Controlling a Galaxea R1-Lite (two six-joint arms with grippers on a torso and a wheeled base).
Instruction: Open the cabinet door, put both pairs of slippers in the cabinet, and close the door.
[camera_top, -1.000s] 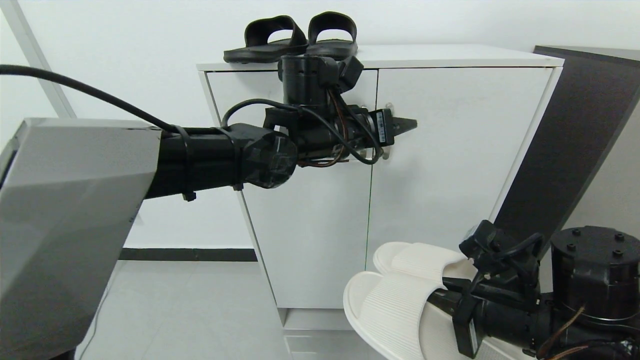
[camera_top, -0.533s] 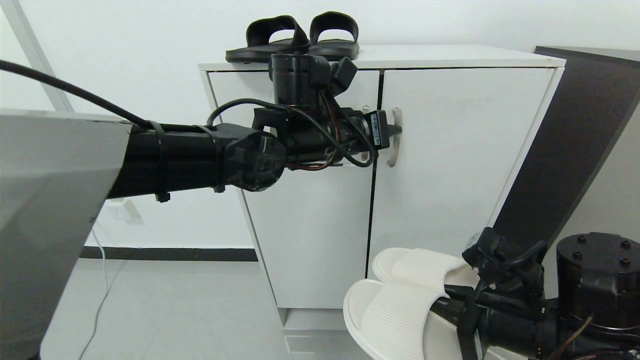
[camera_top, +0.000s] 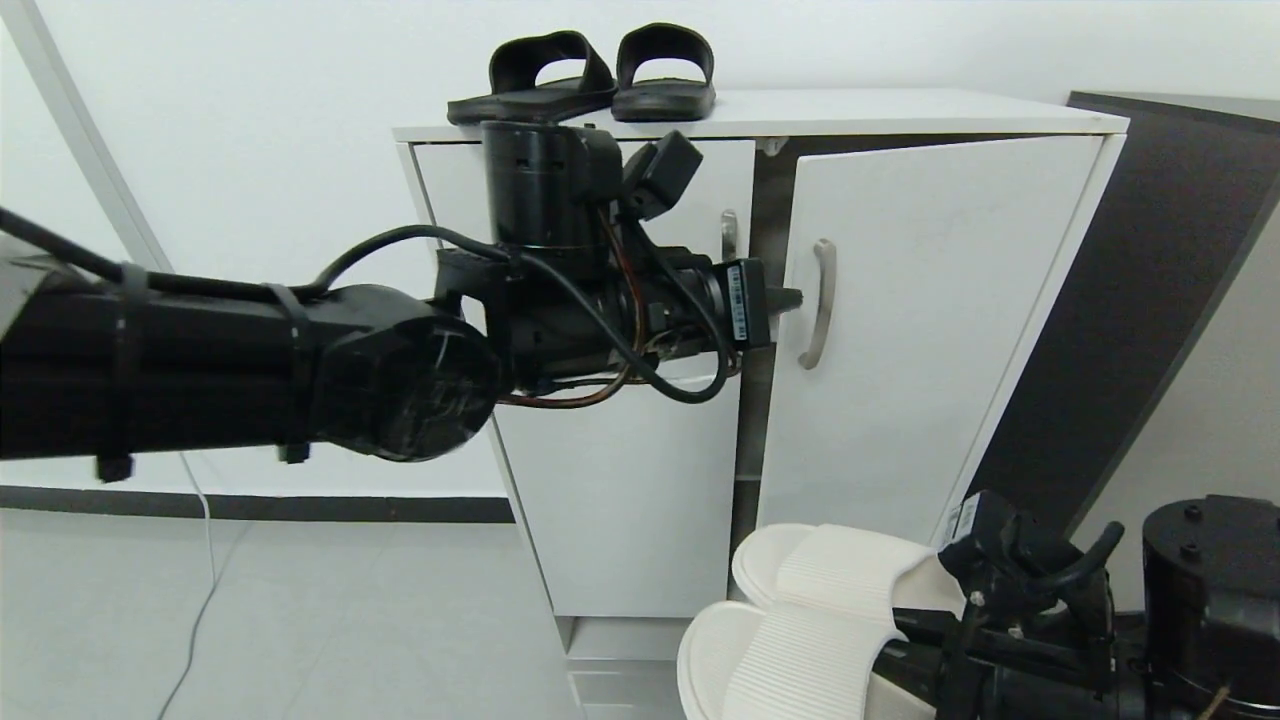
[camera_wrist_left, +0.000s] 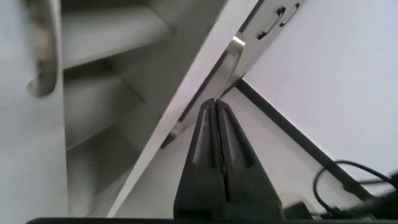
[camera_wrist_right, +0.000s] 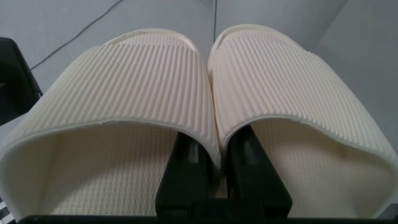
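Since a second ago the right door (camera_top: 920, 330) of the cabinet (camera_top: 620, 500) has swung out toward me, and a dark gap now stands between it and the left door (camera_top: 600, 480), which is shut. My left arm has drawn back with it and now looms larger in the head view. My left pincer (camera_top: 793, 297) sits at the right door's handle (camera_top: 818, 300), its tip just beside the bar; I cannot tell whether it is hooked behind the bar. From my left wrist the two fingers (camera_wrist_left: 205, 143) lie pressed flat together with nothing between them, pointing at the edge of the open door, and pale shelves (camera_wrist_left: 106, 31) show inside the cabinet. My right pincer (camera_top: 905, 640) has shifted a little and hangs low in front of the cabinet, clamped on the white slippers (camera_top: 800, 620). From my right wrist one finger (camera_wrist_right: 186, 168) goes under each strap, and the two inner walls are squeezed between them, so the pair hangs side by side with toes pointing away from me. The black slippers (camera_top: 585, 85) rest together on top of the cabinet, above the left door.
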